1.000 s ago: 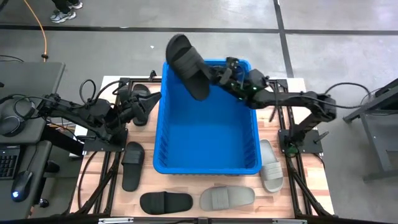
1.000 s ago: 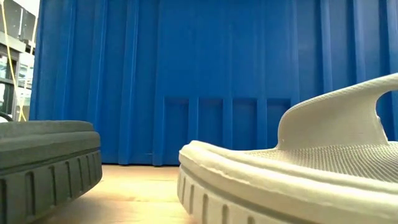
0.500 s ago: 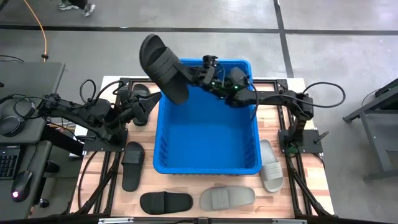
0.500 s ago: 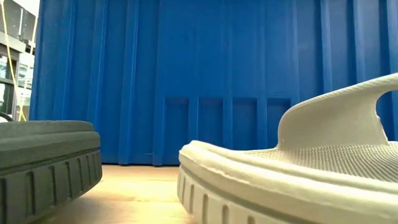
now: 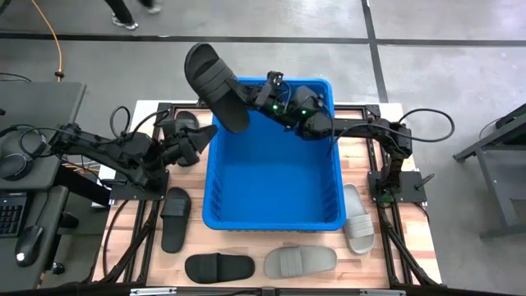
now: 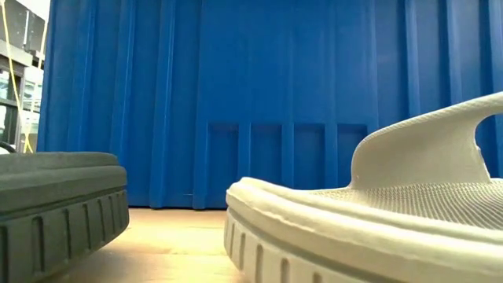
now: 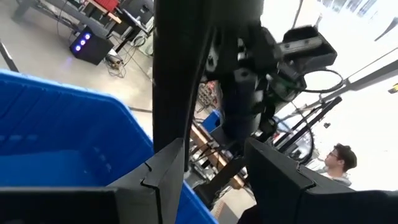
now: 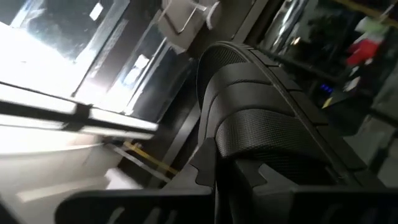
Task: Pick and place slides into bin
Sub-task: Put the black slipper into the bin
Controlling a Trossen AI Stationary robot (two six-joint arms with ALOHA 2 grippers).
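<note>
High view: the right claw (image 5: pixel 261 97) is clamped on a black slide (image 5: pixel 215 87), held in the air at the bin's (image 5: pixel 215 177) far left corner, the shoe reaching outward past the rim. The bin's floor looks bare, so none seems placed yet. The left claw (image 5: pixel 200 137), part open and holding nothing, waits just outside the bin's left wall, below the raised shoe. On the desk (image 5: pixel 360 150) wait a black slide behind the left claw (image 5: pixel 185 122), another black slide (image 5: pixel 175 218), a black one (image 5: pixel 219 267), a grey one (image 5: pixel 300 261) and a pale one (image 5: pixel 357 219).

Low view: only the bin wall and two soles close up; no claw.

Left wrist view: the right arm with its dark load rises ahead, above the blue rim.

Right wrist view: the ribbed strap shows mid-frame, tight in the grip.

Judgement: first drop pending, five left.
</note>
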